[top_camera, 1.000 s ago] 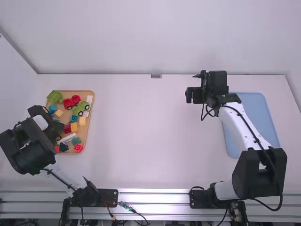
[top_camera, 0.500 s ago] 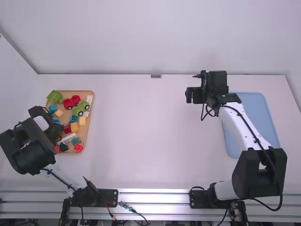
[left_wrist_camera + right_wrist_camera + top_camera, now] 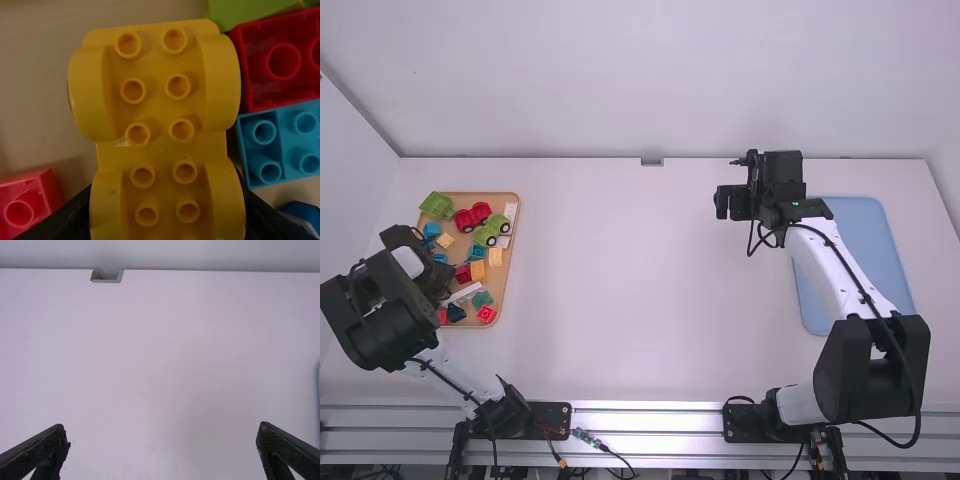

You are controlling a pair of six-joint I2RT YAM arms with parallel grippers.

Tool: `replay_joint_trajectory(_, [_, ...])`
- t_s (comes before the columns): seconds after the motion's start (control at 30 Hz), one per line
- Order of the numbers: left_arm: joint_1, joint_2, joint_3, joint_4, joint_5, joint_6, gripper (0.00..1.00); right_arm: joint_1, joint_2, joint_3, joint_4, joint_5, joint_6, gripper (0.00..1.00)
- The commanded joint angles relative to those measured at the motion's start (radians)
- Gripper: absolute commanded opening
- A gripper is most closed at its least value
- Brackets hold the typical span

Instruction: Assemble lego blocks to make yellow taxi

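two dark fingers [image 3: 70,220] are gripping a yellow studded piece [image 3: 157,135] with rounded sides, its studs facing the camera and its body reaching out past their tips. a red block [image 3: 25,205] is lying near one finger. just beyond the other, a blue block [image 3: 280,145] is touching a second red block [image 3: 282,60], and a green piece [image 3: 245,10] is sitting farther out.

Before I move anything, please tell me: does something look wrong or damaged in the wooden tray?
I see nothing spilled or damaged in the tray. Only one red block, beside the yellow base, looks odd: its hollow underside faces up.
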Motion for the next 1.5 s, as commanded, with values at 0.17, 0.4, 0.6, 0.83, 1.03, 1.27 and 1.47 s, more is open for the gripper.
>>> replay_joint_trajectory(0.17, [-0.003,0.009,-0.014,0.019,0.060,0.060,0.37,0.002,0.005,0.025,0.000,-0.002,-0.001,0.99])
replay_joint_trajectory(0.4, [-0.004,0.000,0.079,-0.099,0.066,0.059,0.24,0.001,0.005,0.025,0.002,-0.002,-0.008,0.99])
replay_joint_trajectory(0.6, [-0.016,-0.034,0.155,-0.216,0.066,0.060,0.14,0.001,0.005,0.025,0.003,-0.003,-0.008,0.99])
replay_joint_trajectory(0.83, [-0.154,-0.152,0.152,-0.203,0.061,0.255,0.05,0.000,0.005,0.025,0.014,-0.003,-0.008,0.99])
replay_joint_trajectory(1.03, [-0.374,-0.242,0.152,-0.185,0.061,0.432,0.02,-0.001,0.005,0.025,0.025,-0.003,-0.008,0.99])
replay_joint_trajectory(1.27, [-0.729,-0.310,0.152,-0.179,0.105,0.855,0.02,-0.023,0.005,0.026,0.008,-0.005,-0.005,0.99])
replay_joint_trajectory(1.47, [-0.951,-0.305,0.153,-0.322,0.332,1.258,0.08,-0.056,0.005,0.028,-0.037,-0.006,-0.004,0.99])
